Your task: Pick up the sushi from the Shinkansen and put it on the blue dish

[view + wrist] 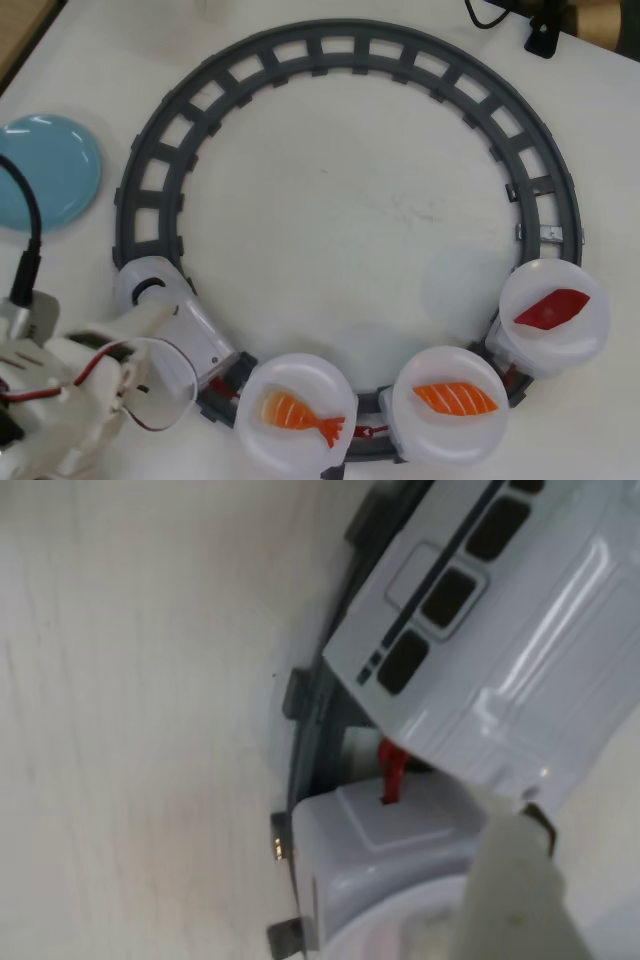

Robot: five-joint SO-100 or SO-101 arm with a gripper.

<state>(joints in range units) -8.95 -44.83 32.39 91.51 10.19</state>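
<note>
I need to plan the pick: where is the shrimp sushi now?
In the overhead view the sushi lies on the first white plate behind the Shinkansen, at the bottom of the track, left of the salmon piece.

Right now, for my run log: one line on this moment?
sushi: on plate behind Shinkansen | blue dish: empty | gripper: jaws unseen

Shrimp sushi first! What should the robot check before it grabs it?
1. Shrimp sushi lies on its white plate: ok.
2. Nothing covers the shrimp in the overhead view: ok.
3. Blue dish is empty: ok.
4. Train sits on the track: ok.
5. Hand is over the shrimp: not ok, the arm is left of it.
6. Hand is open: cannot tell.
</note>
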